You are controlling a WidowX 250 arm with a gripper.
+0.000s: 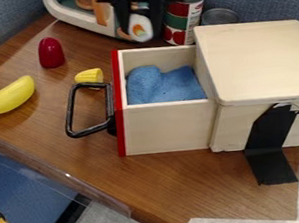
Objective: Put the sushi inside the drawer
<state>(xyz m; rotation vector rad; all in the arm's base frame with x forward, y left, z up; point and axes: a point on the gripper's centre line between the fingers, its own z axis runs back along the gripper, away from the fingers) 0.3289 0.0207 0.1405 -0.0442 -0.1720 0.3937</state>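
At the top of the view, behind the open drawer, the black gripper [141, 23] hangs with its fingers closed on the sushi [139, 29], a white piece with an orange and green centre. The sushi is held above and slightly behind the drawer's back wall. The wooden drawer [166, 127] is pulled out to the left of its box [262, 61]; it has a red front and a black handle [70, 114]. Inside it lies a blue cloth [163, 85] that covers much of its floor.
Left of the drawer lie a yellow banana [11, 96], a dark red object [51, 53] and a small yellow piece [89, 76]. Behind stand a can [183, 18], another can [220, 16] and a white-edged toy container [65, 17]. Black tape [270, 143] hangs from the box's front.
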